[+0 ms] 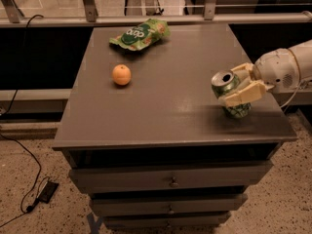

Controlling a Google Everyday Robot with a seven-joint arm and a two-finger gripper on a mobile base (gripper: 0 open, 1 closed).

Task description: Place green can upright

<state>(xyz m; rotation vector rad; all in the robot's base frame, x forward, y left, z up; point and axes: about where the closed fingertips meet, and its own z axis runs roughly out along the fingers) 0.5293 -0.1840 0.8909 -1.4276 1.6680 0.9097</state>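
Note:
The green can (229, 95) has a mottled green body and a silver top with a pull-tab opening. It stands nearly upright, tilted slightly left, at the right front of the grey cabinet top (165, 106). Its base is at or just above the surface. My gripper (243, 84) comes in from the right edge. Its cream fingers (243, 95) are shut around the can's upper body, one behind it and one in front.
An orange (121, 74) lies left of centre on the cabinet top. A flat green snack bag (140, 34) lies at the back. The cabinet's right edge runs close to the can. Drawers are below, a railing behind, and cables on the floor at left.

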